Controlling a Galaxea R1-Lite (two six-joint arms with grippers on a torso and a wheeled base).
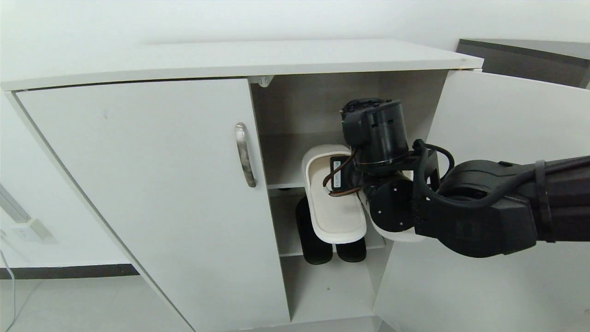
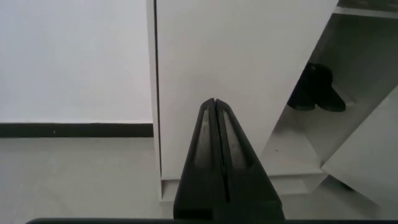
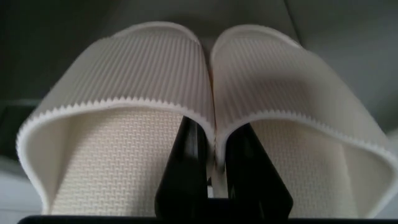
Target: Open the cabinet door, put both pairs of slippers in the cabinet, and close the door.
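At the open side of the cabinet [image 1: 230,57], the right gripper [image 3: 214,183] has its jaws clamped on the white slippers [image 1: 334,210], heels overhanging the upper shelf [image 1: 281,168]; I'd push deeper and level them before letting go.

Right arm [image 1: 484,216] matte black, bulky joints, looped cable [image 1: 440,148]; left hand [image 2: 215,101] black, tapered.

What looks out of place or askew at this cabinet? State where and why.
The white slippers are not shelved: the right hand pinches them together, tilted, heels jutting from the open cabinet. The black slippers below seem to overhang their shelf edge.
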